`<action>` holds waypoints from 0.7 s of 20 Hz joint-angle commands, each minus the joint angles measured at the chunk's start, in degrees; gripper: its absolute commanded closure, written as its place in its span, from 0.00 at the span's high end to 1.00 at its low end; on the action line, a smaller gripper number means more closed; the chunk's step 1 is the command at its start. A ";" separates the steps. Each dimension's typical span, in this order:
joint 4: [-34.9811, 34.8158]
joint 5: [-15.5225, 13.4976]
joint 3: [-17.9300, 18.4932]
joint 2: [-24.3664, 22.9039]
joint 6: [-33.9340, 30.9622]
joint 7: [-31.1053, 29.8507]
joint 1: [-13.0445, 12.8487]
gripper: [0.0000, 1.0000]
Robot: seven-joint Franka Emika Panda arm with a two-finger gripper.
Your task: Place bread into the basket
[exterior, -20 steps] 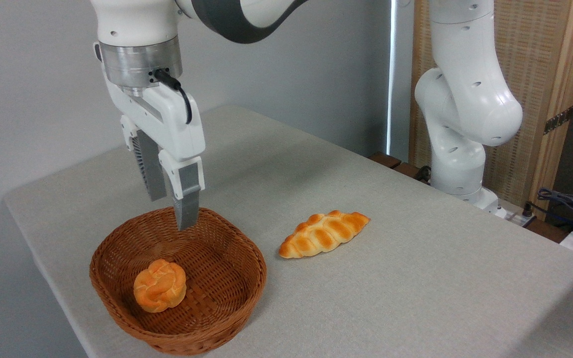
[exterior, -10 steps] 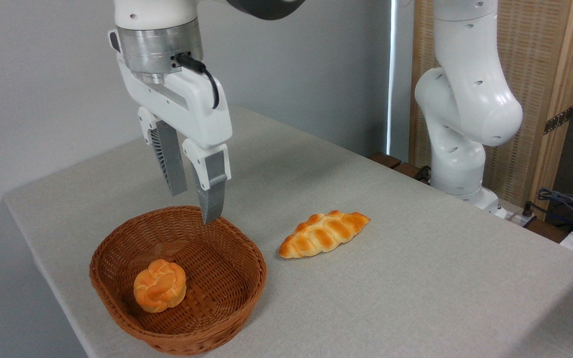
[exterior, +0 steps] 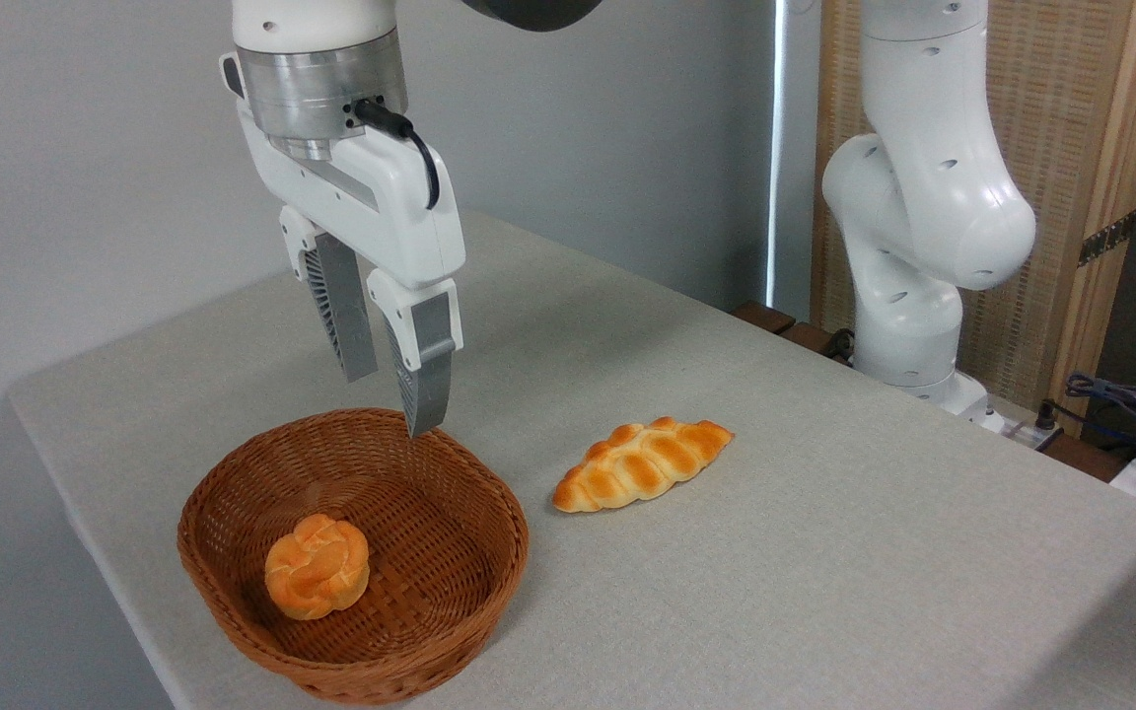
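Round bread sits swirl-up inside the basket.

A small orange-golden knotted bun is resting inside the oval brown wicker basket, toward its front-left floor.

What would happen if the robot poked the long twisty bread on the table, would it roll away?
Probably not far. The braided loaf is long with pointed ends and lies flat on the table, so it would likely slide or spin rather than roll. Its bumpy top may give fingers some grip. It looks light, though that cannot be told for sure.
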 commanded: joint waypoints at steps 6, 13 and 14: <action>-6.39 0.64 -0.01 -7.90 -2.99 0.38 -0.47 1.00; -5.78 1.61 -0.98 -7.47 -3.25 -1.81 -0.38 1.00; -5.87 1.61 -0.97 -7.47 -3.25 -1.90 -0.38 1.00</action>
